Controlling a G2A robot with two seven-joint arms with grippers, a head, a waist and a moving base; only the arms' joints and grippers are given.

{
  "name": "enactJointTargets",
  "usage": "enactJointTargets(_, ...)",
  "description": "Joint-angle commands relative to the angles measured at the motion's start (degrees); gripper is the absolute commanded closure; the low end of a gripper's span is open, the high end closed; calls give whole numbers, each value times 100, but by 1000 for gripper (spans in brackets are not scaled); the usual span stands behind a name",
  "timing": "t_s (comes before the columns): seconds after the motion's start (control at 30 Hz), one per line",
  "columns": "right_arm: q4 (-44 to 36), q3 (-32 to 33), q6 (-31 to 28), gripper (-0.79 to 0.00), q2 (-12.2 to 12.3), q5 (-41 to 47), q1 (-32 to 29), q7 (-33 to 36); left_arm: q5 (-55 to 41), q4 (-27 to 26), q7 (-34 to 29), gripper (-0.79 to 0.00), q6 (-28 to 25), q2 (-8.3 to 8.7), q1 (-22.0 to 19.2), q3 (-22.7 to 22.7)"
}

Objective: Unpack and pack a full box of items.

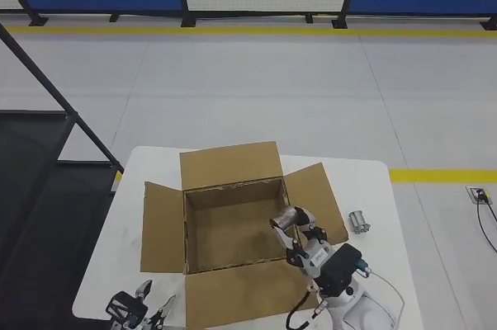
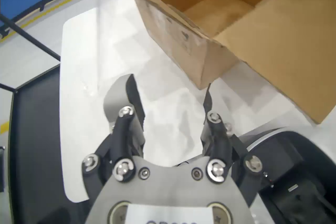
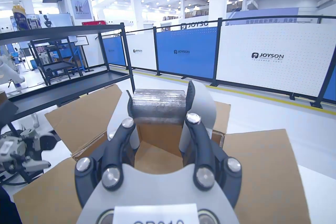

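One cyl (image 3: 157,108) clamped in R gripper (image 3: 159,99) over box (image 1: 232,235), mid-right, top view; keep level, clear flap (image 1: 319,202). L gripper (image 2: 170,83) wide, lower left.

Showing on left gripper (image 2: 170,88): grey metal palm plate, black linkage arms, silver pivot screws with clip washers, pale grey curved fingers (image 2: 115,96) carrying black pads, white label bearing dark print. Repeating on right gripper (image 3: 160,93): same grey plate, black links, round silver bolt heads, white label. In top view, appearing black at right wrist block (image 1: 341,271), white housing ahead; black cable (image 1: 300,312) looping toward 7 o'clock, pale cable (image 1: 390,286) trailing toward 4 o'clock.
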Motion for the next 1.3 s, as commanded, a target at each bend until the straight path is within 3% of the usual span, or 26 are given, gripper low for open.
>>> enactJointTargets(0.0, -69, 131, -37, 0, 27, 34, -149, -188, 372, 262, 210, 0, -45, 20, -225, 201)
enactJointTargets(0.2, -100, 394, -92, 0, 86, 129, -435, -490, 320, 944, 277, 0, 474, -5, -822, 611)
enactJointTargets(0.33, -102, 469, -96, 0, 112, 169, -517, -573, 194, 1112, 373, 0, 439, -2, -994, 759)
enactJointTargets(0.83, -147, 430, -47, 0, 172, 209, -519, -541, 519, 1016, 801, 0, -421, 154, -745, 711)
enactJointTargets(1.27, -298, 334, 120, 0, 218, 83, -625, -410, 116, 1393, 445, 0, 39, 115, -1439, 1393)
